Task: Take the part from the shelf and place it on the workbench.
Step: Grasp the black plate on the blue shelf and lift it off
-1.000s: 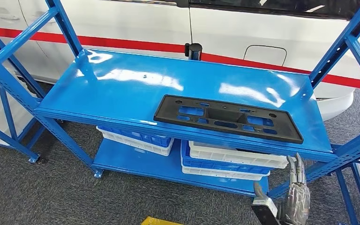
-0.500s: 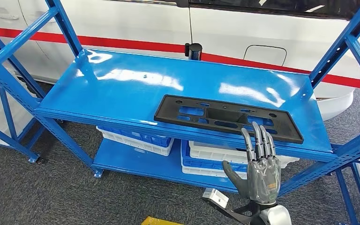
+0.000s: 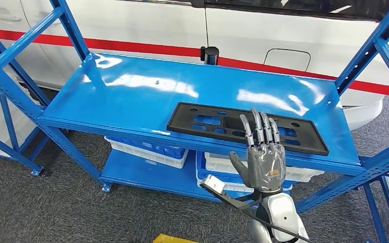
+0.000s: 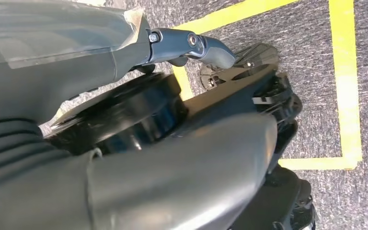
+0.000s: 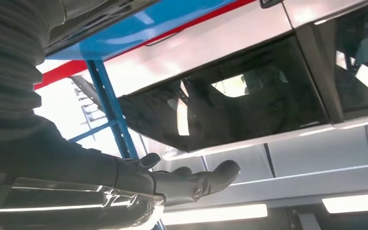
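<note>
The right hand point(image 3: 261, 161) is hovering wide, fingers straight, over the near edge of the part point(image 3: 218, 123) on the shelf point(image 3: 131, 91).

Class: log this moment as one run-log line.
phase: reach | right hand: open, raised before black part | part: flat on blue shelf | grasp: not yet

Glossy blue painted-metal shelf point(image 3: 131, 96), matt black, seemingly plastic part point(image 3: 207, 121), rough grey carpet floor point(image 3: 40, 212)
</note>
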Available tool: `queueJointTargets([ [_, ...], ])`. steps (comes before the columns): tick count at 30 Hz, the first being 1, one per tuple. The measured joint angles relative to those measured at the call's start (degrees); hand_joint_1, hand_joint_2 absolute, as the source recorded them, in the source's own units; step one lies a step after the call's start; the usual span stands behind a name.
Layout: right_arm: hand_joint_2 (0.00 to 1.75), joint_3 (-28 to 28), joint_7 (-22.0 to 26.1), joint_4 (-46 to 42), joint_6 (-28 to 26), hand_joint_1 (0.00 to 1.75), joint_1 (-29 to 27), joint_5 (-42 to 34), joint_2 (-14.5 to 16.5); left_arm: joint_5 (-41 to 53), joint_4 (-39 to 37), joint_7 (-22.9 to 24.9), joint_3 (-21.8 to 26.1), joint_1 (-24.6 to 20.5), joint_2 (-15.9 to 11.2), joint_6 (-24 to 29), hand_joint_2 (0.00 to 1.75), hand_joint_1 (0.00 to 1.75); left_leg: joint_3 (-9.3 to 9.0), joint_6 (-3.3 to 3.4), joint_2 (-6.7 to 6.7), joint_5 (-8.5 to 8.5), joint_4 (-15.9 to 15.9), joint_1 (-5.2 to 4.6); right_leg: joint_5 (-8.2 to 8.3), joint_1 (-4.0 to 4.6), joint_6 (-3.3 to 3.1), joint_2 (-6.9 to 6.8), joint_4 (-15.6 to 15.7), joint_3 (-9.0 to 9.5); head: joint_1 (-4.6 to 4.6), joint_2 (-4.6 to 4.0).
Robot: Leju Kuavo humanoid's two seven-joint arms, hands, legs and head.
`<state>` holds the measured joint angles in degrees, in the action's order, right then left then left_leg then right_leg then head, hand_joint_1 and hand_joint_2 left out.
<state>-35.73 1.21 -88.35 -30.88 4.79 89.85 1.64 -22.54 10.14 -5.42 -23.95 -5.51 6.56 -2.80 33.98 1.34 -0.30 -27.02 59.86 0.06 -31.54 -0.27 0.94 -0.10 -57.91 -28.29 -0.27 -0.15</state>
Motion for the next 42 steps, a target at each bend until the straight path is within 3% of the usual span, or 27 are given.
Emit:
queueJointTargets([
  [6, 1.75, 1.2, -4.3, 7.7, 0.6, 0.00, 4.1, 0.0, 0.0, 1.2, 1.0, 1.7, -1.0, -2.1, 0.3, -0.5, 0.00, 0.00, 0.00, -0.01, -0.08, 0.06, 0.0, -0.01, 0.01, -0.02, 0.01, -0.08, 0.0, 0.11, 0.01, 0.00],
  [15, 1.75, 4.0, -9.5, 12.6, 1.7, 0.00, 5.2, 0.1, -0.3, 3.8, 2.5, 2.9, -2.8, -4.0, 1.7, -1.6, 0.00, 0.00, 0.02, -0.01, -0.06, 0.08, 0.0, -0.02, 0.05, -0.04, 0.05, -0.14, 0.0, 0.38, 0.02, 0.01],
  [34, 1.75, 7.8, -12.3, 20.4, 2.1, 0.00, 7.7, 0.1, -0.6, 6.3, 3.1, 3.5, -3.4, -4.5, 2.3, -1.5, 0.00, 0.00, 0.00, -0.02, 0.05, 0.09, 0.0, -0.01, 0.06, -0.02, 0.05, -0.06, 0.0, 0.47, 0.01, 0.00],
  [42, 1.75, 7.7, -13.5, 25.9, 2.9, 0.00, 11.2, 0.1, 0.9, 7.6, 3.4, 3.6, -3.3, -4.7, 2.7, -2.1, 0.00, 0.00, -0.13, -0.12, 0.21, 0.19, -0.1, 0.00, 0.18, 0.06, 0.04, 0.14, 0.0, 0.35, 0.02, 0.00],
])
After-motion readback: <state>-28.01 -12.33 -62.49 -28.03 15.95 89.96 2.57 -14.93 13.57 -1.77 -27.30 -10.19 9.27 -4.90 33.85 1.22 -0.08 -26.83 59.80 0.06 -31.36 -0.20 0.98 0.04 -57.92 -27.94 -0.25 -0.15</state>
